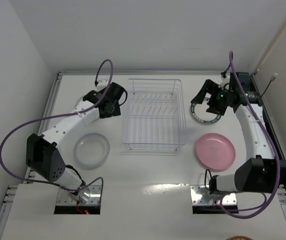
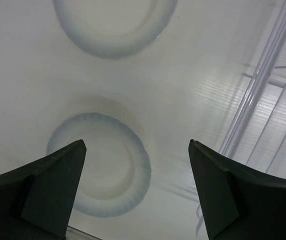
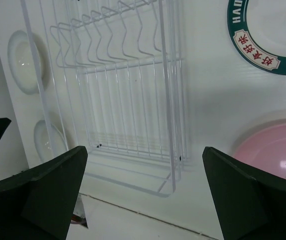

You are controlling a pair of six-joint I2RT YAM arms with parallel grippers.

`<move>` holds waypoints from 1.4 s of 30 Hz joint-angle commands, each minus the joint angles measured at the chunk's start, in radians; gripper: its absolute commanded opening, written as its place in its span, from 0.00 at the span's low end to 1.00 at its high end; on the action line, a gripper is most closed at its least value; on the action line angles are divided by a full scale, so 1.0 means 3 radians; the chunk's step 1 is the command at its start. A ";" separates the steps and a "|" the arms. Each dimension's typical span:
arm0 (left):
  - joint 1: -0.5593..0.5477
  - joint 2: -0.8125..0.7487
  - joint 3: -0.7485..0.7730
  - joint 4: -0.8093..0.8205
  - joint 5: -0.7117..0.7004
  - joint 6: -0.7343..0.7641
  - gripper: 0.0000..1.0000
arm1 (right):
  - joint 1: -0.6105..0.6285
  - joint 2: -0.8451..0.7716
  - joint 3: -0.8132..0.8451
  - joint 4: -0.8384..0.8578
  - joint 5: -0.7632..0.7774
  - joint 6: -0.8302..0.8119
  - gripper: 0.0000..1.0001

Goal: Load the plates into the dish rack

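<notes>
Your right gripper (image 1: 209, 101) (wide open and empty, like the left gripper (image 1: 114, 104)) hangs over the teal plate (image 1: 199, 116), just right of the rack (image 1: 153, 117).

From above, the right gripper (image 1: 209, 102) covers much of the teal plate (image 1: 200, 118), and a brown thing (image 1: 240, 238) at the bottom edge is cut off, too little to name. The right wrist view clips that plate at its top and right edges, lettering incomplete; the pink plate (image 3: 273, 145) runs off the right edge and partly behind a finger (image 3: 248, 205). The left wrist view shows 2 pale rings — upper ring (image 2: 114, 40) cut by the top edge, lower ring (image 2: 108, 170) partly behind a finger (image 2: 43, 195); which is the glass plate (image 1: 91, 149) cannot be told.
</notes>
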 commanded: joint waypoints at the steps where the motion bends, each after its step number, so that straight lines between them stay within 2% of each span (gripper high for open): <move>1: -0.0029 -0.0121 0.0152 -0.0026 -0.0304 -0.0079 0.82 | 0.0083 -0.0025 0.0176 -0.0038 -0.0064 -0.0121 1.00; 4: -0.0029 -0.0014 0.0289 -0.0026 -0.0334 -0.0109 0.83 | 0.0083 -0.0056 0.0135 -0.0002 -0.0232 -0.0151 1.00; 8: 0.0185 0.0328 0.0642 -0.0184 -0.0365 -0.0288 0.83 | 0.0149 0.0046 0.0410 -0.0186 -0.0401 -0.0284 1.00; 14: 0.0354 0.1075 0.1220 -0.0500 -0.0528 -0.0405 0.84 | 0.0150 0.0134 0.0580 -0.0564 -0.0513 -0.0473 1.00; 18: 0.0609 0.1418 0.1572 -0.0435 -0.0391 -0.0463 0.86 | 0.0180 0.0016 0.0748 -0.0717 -0.0442 -0.0596 1.00; 21: 0.0656 0.1760 0.1869 -0.0511 -0.0437 -0.0463 0.86 | 0.0180 -0.0025 0.0748 -0.0789 -0.0361 -0.0627 1.00; 24: 0.0687 0.1960 0.1936 -0.0261 -0.0248 -0.0233 0.86 | 0.0150 -0.0025 0.0748 -0.0789 -0.0269 -0.0663 1.00; 26: 0.0723 0.2143 0.1992 -0.0169 0.0123 -0.0095 0.86 | 0.0150 -0.0025 0.0672 -0.0739 -0.0207 -0.0627 1.00; 30: 0.0789 0.2399 0.2283 -0.0036 0.0478 0.0048 0.86 | 0.0119 -0.0117 0.0514 -0.0529 -0.0289 -0.0524 1.00; 34: 0.0789 0.2543 0.2371 0.0117 0.0580 0.0161 0.86 | 0.0155 -0.0199 0.0207 -0.0345 -0.0361 -0.0489 1.00; 38: 0.0789 0.2686 0.2402 0.0153 0.0647 0.0238 0.86 | 0.0155 -0.0102 0.0206 -0.0462 -0.0391 -0.0596 1.00; 42: 0.0789 0.2768 0.2315 0.0031 0.0316 0.0203 0.86 | 0.0155 -0.0036 0.0237 -0.0503 -0.0355 -0.0642 1.00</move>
